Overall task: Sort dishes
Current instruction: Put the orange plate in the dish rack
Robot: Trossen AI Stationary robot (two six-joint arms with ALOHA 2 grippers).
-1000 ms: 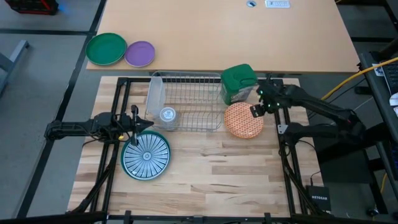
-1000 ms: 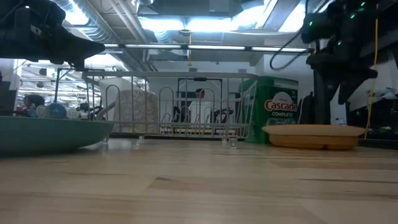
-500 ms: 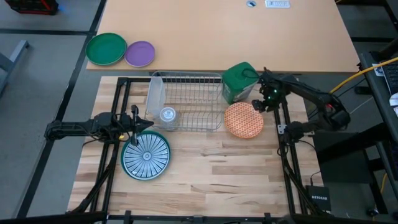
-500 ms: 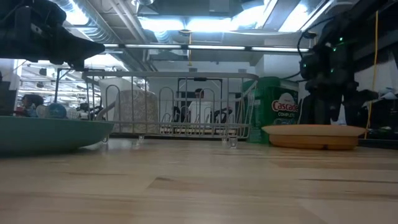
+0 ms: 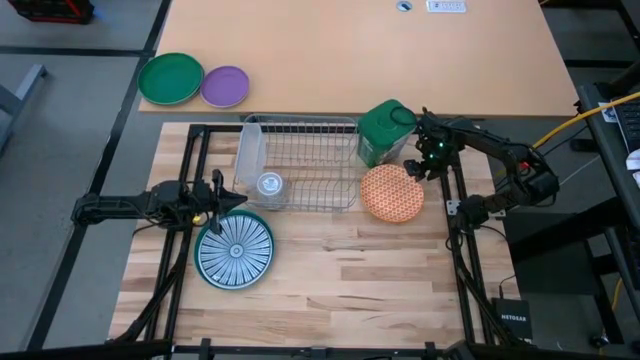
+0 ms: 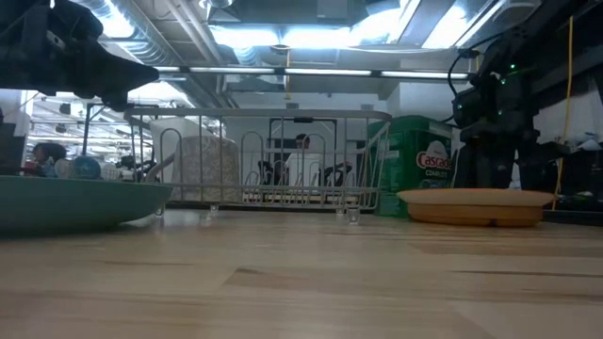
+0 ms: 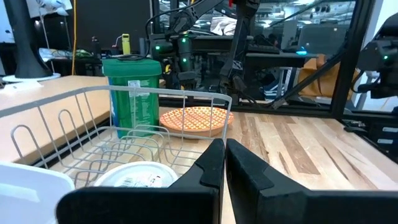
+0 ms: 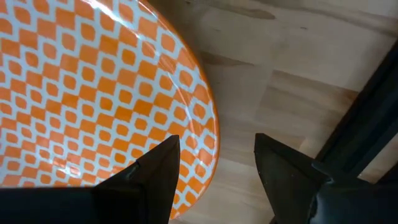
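Nearest me on the wooden table point(image 5: 340, 270) I see the teal-and-white striped plate point(image 5: 235, 249), with my left gripper point(image 5: 222, 193) hovering at its far edge, fingers pressed together. Beyond it stands the wire dish rack point(image 5: 305, 165) holding a white dish point(image 5: 268, 184). My right gripper point(image 8: 214, 165) sits half open over the orange patterned plate's point(image 5: 391, 193) rim, beside the green canister point(image 6: 424, 165) reading "Cascade Complete".
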